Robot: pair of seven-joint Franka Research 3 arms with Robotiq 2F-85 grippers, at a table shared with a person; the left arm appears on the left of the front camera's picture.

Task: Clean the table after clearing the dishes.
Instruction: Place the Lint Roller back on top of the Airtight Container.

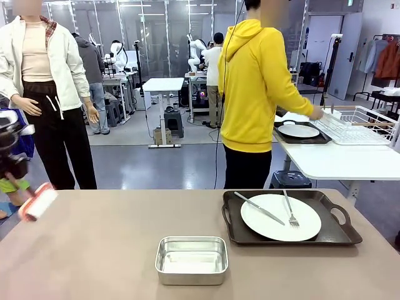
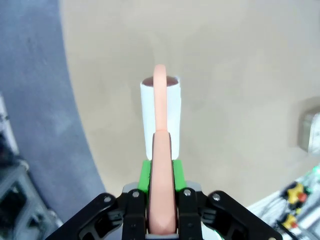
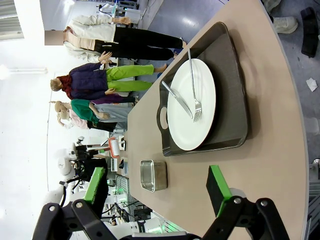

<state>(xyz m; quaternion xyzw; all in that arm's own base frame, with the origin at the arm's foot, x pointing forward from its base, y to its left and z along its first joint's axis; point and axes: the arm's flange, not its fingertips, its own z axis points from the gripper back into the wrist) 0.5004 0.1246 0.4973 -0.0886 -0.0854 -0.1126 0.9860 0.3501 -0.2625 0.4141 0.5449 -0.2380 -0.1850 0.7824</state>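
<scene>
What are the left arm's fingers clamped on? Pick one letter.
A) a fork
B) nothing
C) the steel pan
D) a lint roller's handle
D: the left arm's fingers are shut on the salmon-pink handle of the white lint roller, with a green pad on either side of it.

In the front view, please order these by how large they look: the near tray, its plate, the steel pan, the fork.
1. tray
2. plate and steel pan, nearly alike; pan is nearer the camera, so unranked
3. fork
</scene>
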